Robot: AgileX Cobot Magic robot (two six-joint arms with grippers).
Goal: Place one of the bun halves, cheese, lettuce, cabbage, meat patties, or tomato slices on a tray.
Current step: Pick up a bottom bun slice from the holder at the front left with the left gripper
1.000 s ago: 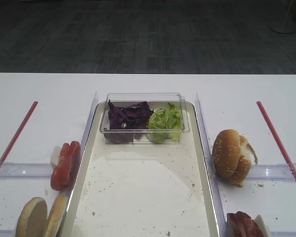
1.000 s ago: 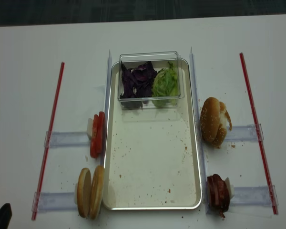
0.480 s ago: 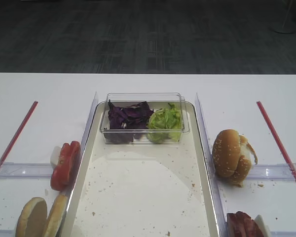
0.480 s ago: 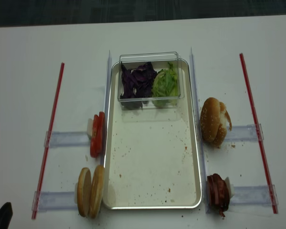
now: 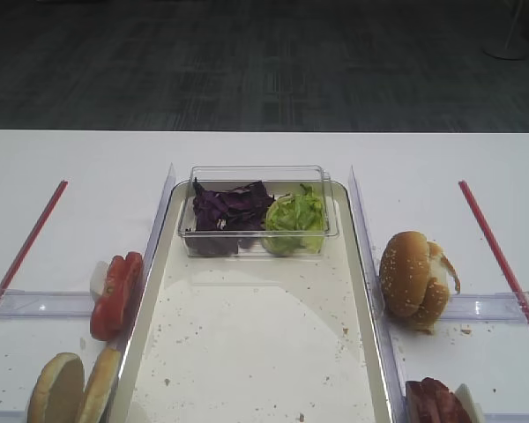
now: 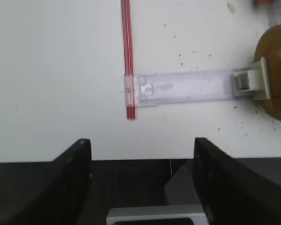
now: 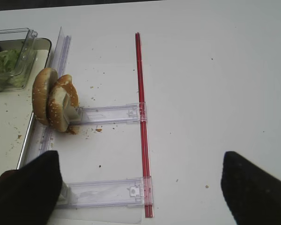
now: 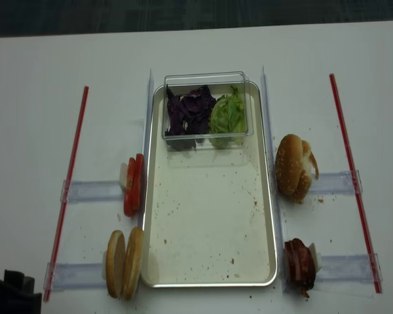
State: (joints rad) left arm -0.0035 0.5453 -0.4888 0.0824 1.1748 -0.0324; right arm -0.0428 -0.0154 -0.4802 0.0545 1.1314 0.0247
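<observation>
Since a second ago the dark shape at the bottom-left corner of the realsense view has grown and crept further in: the left gripper (image 8: 10,297). Nothing else on the table has shifted.

Open room: the tray (image 8: 209,275) lies down the middle, bare but for crumbs over its near two-thirds. Clear upright dividers (image 8: 148,98) run along both long sides. A red strip (image 8: 69,183) bounds the left zone, another red strip (image 8: 350,170) the right. White table (image 8: 33,118) lies wide outside both strips.

Left gripper: well above the table, at its near edge, well apart from any food. The left wrist view shows two dark fingers (image 6: 72,178) spread wide with nothing between them, looking along a clear holder rail (image 6: 187,86).

Right gripper (image 7: 140,187): out of both high views. Its wrist view shows two dark fingertips at the bottom corners, spread wide, empty.

Task things:
- bun halves (image 8: 123,263) standing on edge, just left of the tray's near corner.
- tomato slices (image 8: 133,184) upright, beside the tray's left rim.
- sesame bun halves (image 8: 293,167) on edge, right of the tray.
- meat patties (image 8: 299,265) by the near right corner.
- clear tub (image 8: 206,77) at the tray's far end, with purple cabbage (image 8: 188,111) left, lettuce (image 8: 228,114) right.
</observation>
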